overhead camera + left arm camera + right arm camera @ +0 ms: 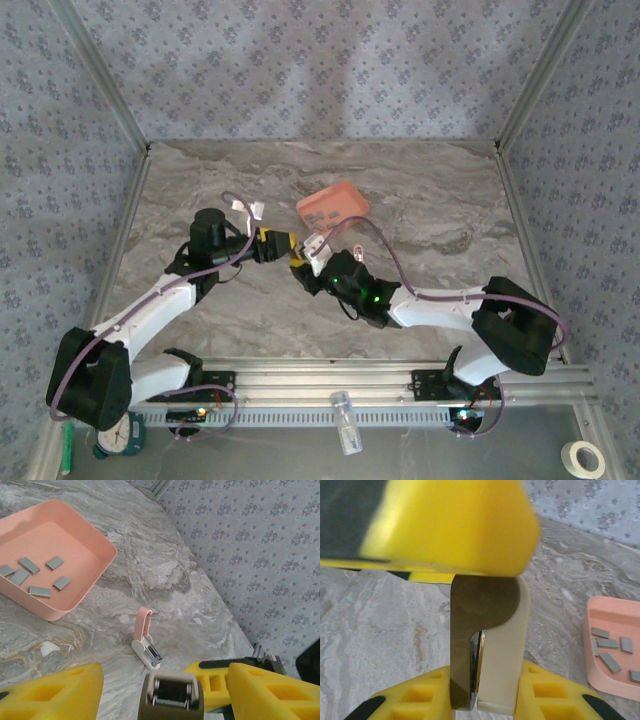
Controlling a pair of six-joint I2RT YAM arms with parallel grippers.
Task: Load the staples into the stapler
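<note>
Right hand is clenched on a brown-cream piece; left hand released around it; stapler lies open on bench.

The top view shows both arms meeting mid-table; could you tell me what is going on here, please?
The right end effector grips one end of a brown-and-cream piece. The left end effector straddles the other end with jaws open. The pink-and-white stapler sits open on the table, untouched, near the pink tray that holds the staples.
</note>
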